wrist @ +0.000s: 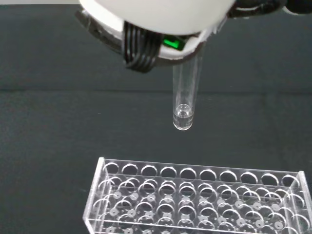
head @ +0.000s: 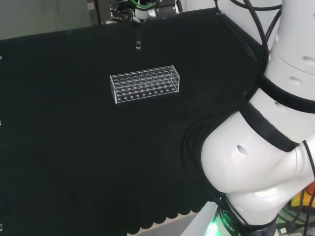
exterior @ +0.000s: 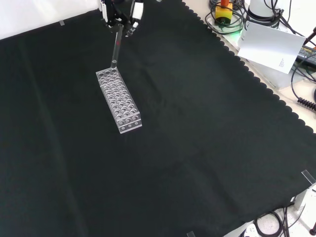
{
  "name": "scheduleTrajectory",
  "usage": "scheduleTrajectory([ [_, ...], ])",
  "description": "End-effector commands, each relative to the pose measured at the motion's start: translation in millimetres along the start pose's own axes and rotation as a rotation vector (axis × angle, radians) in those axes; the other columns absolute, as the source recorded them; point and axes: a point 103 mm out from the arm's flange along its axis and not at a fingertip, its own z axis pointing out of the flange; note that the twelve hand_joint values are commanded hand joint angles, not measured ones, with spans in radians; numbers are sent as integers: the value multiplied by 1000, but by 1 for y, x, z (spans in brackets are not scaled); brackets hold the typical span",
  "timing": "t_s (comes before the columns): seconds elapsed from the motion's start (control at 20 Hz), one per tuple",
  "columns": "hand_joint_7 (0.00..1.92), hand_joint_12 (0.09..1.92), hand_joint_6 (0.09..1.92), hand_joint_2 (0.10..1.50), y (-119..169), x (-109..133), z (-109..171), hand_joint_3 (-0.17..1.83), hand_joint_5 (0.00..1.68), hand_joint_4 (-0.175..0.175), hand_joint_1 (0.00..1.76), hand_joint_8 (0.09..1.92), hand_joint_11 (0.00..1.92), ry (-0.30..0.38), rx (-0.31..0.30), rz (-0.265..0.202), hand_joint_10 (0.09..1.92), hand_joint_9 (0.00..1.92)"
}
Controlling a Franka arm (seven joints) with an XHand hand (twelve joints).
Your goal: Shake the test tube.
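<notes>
A clear test tube (exterior: pixel 117 45) hangs upright from my hand (exterior: pixel 116 12) at the top of the front view, its round tip just above the far end of the clear rack (exterior: pixel 118 100). In the wrist view the test tube (wrist: pixel 185 96) comes down from under the hand (wrist: pixel 156 19), and a little clear liquid shows at its tip, above the rack (wrist: pixel 195 195) and apart from it. All the rack's holes look unfilled. In the head view the hand (head: pixel 143 10) is at the far edge, with the test tube (head: pixel 138 43) below it and the rack (head: pixel 145 83) nearer.
The arm's white links (head: pixel 275 123) take up the right of the head view. Off the cloth's scalloped edge in the front view lie a white sheet (exterior: pixel 269 43), an orange and yellow object (exterior: pixel 223 10) and cables (exterior: pixel 306 101).
</notes>
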Motion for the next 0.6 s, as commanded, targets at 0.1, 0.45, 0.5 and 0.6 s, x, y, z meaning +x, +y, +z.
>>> scheduleTrajectory([
  [0.1,1811,747,337,626,-18,71,-5,624,1438,-175,1235,383,1354,52,-1,-143,308,1737],
  [0.45,1812,748,336,624,-19,103,-13,627,1439,-175,1235,382,1353,70,-12,-210,306,1738],
  [0.5,1812,748,336,624,-19,105,-14,627,1439,-175,1235,382,1354,71,-14,-214,306,1738],
  [0.6,1812,748,335,623,-19,107,-14,628,1440,-175,1235,382,1354,71,-16,-219,306,1738],
])
